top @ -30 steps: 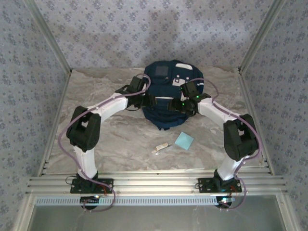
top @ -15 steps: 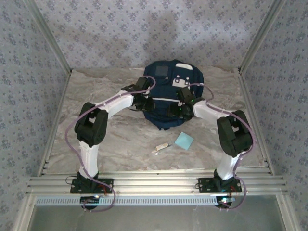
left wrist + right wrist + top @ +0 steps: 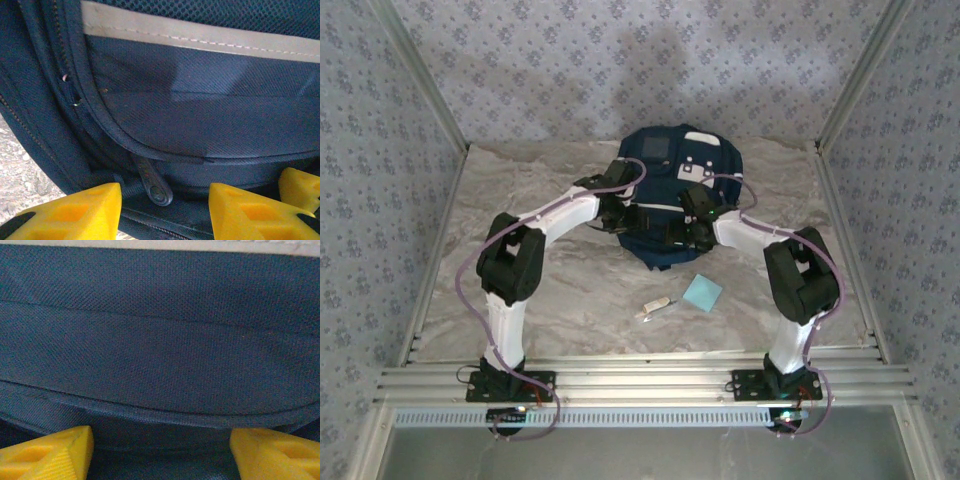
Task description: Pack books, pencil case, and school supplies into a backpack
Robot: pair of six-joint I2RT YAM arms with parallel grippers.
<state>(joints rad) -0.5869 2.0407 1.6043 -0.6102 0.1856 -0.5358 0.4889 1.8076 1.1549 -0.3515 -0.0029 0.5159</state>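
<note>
The navy-blue backpack (image 3: 670,165) lies on the far middle of the desk (image 3: 550,280), and it looks zipped shut. Both tools are at its near end. The left tool (image 3: 638,218) has its yellow fingers apart, with the small dark zipper pull (image 3: 152,184) sitting in the gap and nothing pinched. The right tool (image 3: 692,232) is open wide and pressed close to the blue cloth, both fingers on the near side of a seam, and it does not seem to hold anything. The bag is soft and floppy, so it will likely fold and slide if it is tugged. The best place to grab is probably the zipper pull, which is hard and tiny and could slip out. The other tool would do well to pinch the thick seam beside it to keep the bag from moving. The light-blue pad (image 3: 702,292) and the white stick (image 3: 655,308) wait on the desk nearer the arms. They look thin and light, so they are best picked up by an edge.
</note>
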